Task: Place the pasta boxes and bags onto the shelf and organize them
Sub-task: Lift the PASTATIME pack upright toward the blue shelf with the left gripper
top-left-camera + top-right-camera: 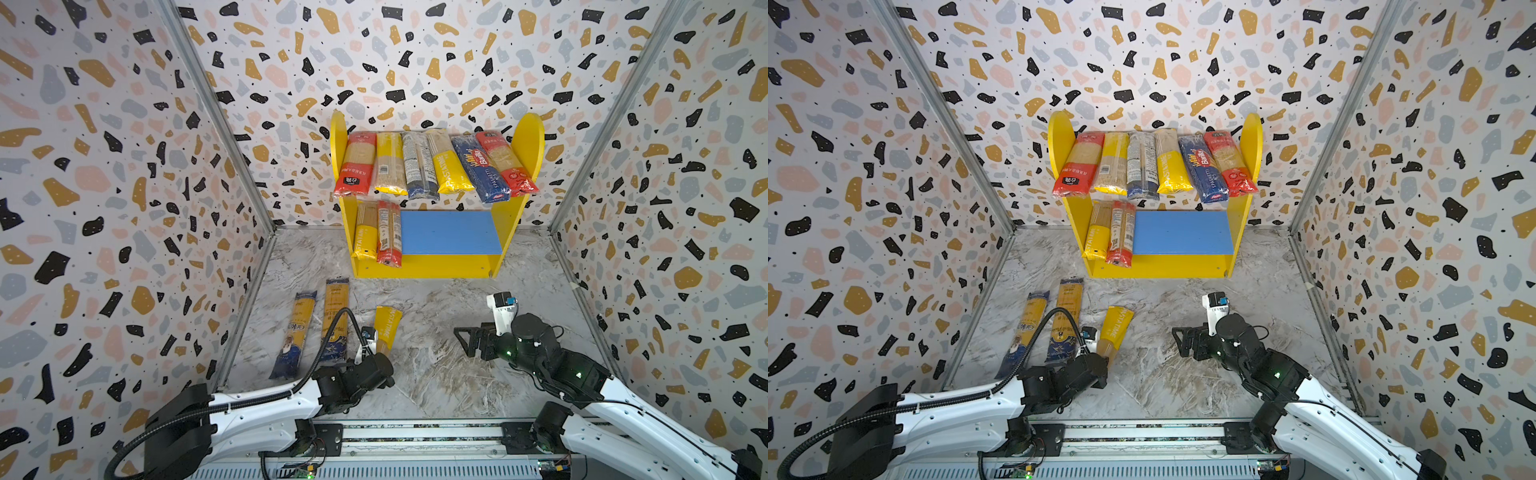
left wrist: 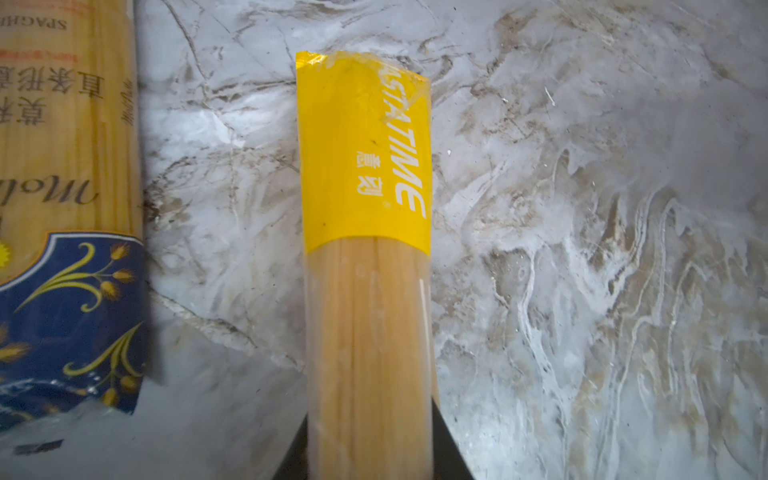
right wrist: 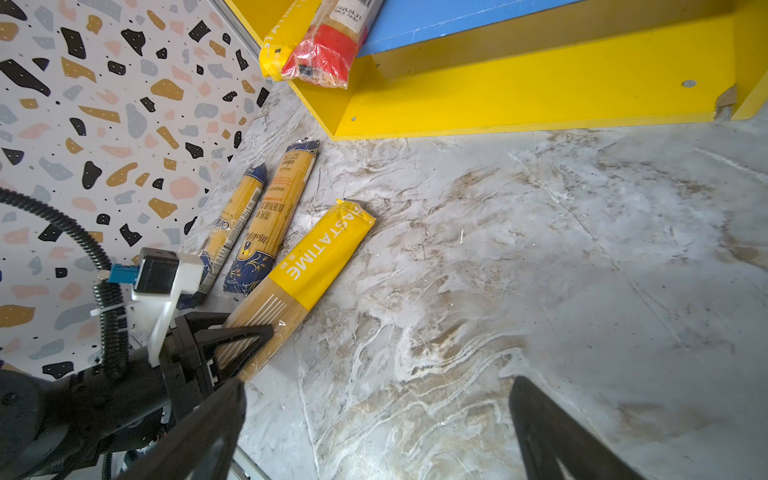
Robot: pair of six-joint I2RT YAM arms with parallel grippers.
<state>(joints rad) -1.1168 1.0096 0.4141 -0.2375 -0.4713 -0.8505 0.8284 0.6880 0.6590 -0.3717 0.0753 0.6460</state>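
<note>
So the left hand (image 3: pixel 253 345) is pinching the yellow PASTATIME packet (image 1: pixel 387 326) right at its clear end. The spaghetti runs straight out from between the fingers, with the yellow printed end pointing toward the shelf (image 1: pixel 528 141). That far end looks like it's raised off the marble table (image 1: pixel 436 374), but I can't tell if the gripped end is lifted.

Just to the left of it, two blue-and-gold spaghetti packets (image 1: pixel 336 320) lie side by side on the table, roughly parallel and not touching the held one.

The right hand (image 1: pixel 463 343) is spread wide with nothing in it. It hangs over bare table well to the right of the packet, with its fingers aimed back toward the left arm.

On the shelf, the top tier is packed with six packets in a row. The blue lower board (image 1: pixel 451 232) only has a yellow one (image 1: pixel 365 228) and a red one (image 1: pixel 388 232), tucked at its left end.
</note>
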